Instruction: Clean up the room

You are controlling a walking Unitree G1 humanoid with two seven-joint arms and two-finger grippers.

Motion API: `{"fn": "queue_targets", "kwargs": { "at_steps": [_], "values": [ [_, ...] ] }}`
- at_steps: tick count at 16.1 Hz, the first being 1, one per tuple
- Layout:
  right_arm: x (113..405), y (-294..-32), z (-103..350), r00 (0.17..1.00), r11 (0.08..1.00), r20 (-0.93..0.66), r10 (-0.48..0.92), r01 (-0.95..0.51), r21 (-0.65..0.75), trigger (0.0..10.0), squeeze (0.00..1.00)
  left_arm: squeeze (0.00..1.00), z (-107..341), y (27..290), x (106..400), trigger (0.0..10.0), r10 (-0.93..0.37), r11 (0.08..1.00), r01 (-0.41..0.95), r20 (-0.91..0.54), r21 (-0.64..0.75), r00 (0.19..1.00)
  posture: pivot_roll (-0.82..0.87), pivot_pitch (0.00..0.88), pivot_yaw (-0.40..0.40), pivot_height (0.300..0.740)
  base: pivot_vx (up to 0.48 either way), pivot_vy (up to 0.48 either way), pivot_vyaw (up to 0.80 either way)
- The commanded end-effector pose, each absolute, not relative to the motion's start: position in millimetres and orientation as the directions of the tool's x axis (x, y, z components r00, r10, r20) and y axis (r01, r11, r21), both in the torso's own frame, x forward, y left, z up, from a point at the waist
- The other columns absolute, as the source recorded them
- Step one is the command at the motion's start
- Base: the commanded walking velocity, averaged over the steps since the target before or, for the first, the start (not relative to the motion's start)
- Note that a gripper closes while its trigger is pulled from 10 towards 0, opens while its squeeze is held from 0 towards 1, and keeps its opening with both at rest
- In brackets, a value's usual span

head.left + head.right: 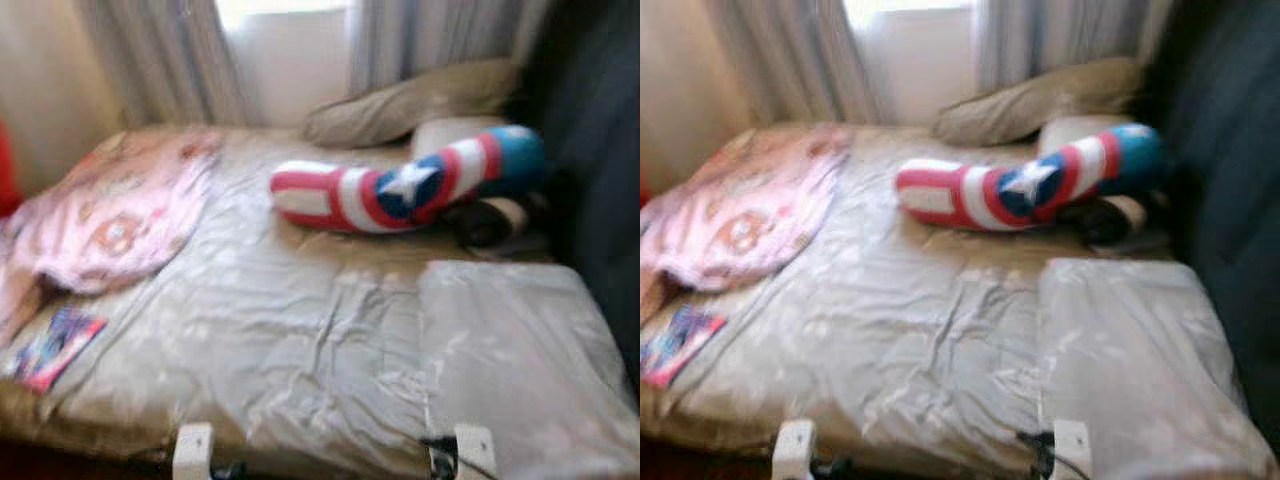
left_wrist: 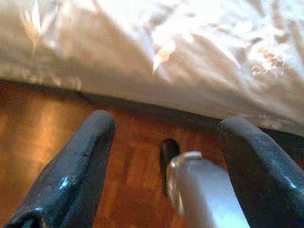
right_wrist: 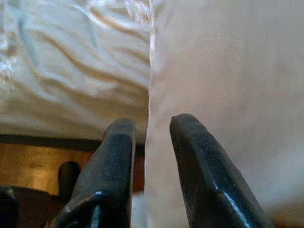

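A bed [image 1: 300, 340] with a crumpled grey sheet lies before me. On it are a pink patterned blanket [image 1: 120, 215] at the left, a long red, white and blue star cushion [image 1: 400, 190] at the back, and a colourful booklet [image 1: 55, 345] near the front left edge. My left gripper [image 2: 166, 121] hangs open over the wooden floor just short of the bed's edge. Nothing is between the fingers of my right gripper [image 3: 153, 121], which stand a little apart and point at the bed's front edge.
A beige pillow [image 1: 410, 100] leans at the back under the curtains [image 1: 160, 60]. A folded grey pad [image 1: 520, 350] covers the bed's front right. A dark object [image 1: 490, 220] lies under the cushion's right end. Something dark [image 1: 600, 150] stands along the right side.
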State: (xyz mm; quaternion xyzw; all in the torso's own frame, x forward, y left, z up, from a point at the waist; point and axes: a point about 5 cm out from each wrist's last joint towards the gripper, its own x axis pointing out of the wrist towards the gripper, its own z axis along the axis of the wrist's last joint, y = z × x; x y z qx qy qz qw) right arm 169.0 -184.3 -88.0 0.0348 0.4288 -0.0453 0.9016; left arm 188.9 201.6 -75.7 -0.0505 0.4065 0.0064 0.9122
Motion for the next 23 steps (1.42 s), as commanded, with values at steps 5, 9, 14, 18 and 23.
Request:
{"fn": "queue_targets", "kwargs": {
  "at_steps": [5, 9, 14, 18, 23],
  "values": [
    [167, -184, -89, 0.616, 0.995, -0.787, -0.042, 0.095, 0.022, 10.0, 0.0, 0.0, -81, 196, 181, 10.0, -0.042, 0.995, -0.047, -0.766, -0.093, 0.641, -0.02, 0.0, 0.024, 0.74, 0.0, 0.441, 0.0],
    [169, -181, -89, 0.62, 0.996, -0.784, -0.038, 0.09, 0.023, 10.0, 0.0, 0.0, -80, 196, 184, 10.0, -0.039, 0.994, -0.051, -0.76, -0.095, 0.648, -0.02, 0.0, 0.024, 0.74, 0.0, 0.442, 0.0],
    [172, -186, -88, 0.616, 0.994, -0.785, -0.065, 0.111, 0.004, 10.0, 0.0, 0.0, -75, 197, 193, 10.0, -0.037, 0.995, -0.043, -0.746, -0.088, 0.664, -0.03, 0.0, 0.023, 0.74, 0.0, 0.439, 0.0],
    [171, -185, -89, 0.598, 0.998, -0.8, -0.045, 0.066, -0.008, 10.0, 0.0, 0.0, -74, 197, 196, 10.0, -0.034, 0.994, -0.056, -0.741, -0.097, 0.671, -0.02, 0.0, 0.019, 0.74, 0.0, 0.442, 0.0],
    [169, -181, -89, 0.604, 0.997, -0.797, -0.025, 0.072, 0.024, 10.0, 0.0, 0.0, -75, 199, 193, 10.0, -0.023, 0.993, -0.072, -0.744, -0.096, 0.668, -0.02, 0.0, 0.026, 0.74, 0.0, 0.442, 0.64]
  ]
}}
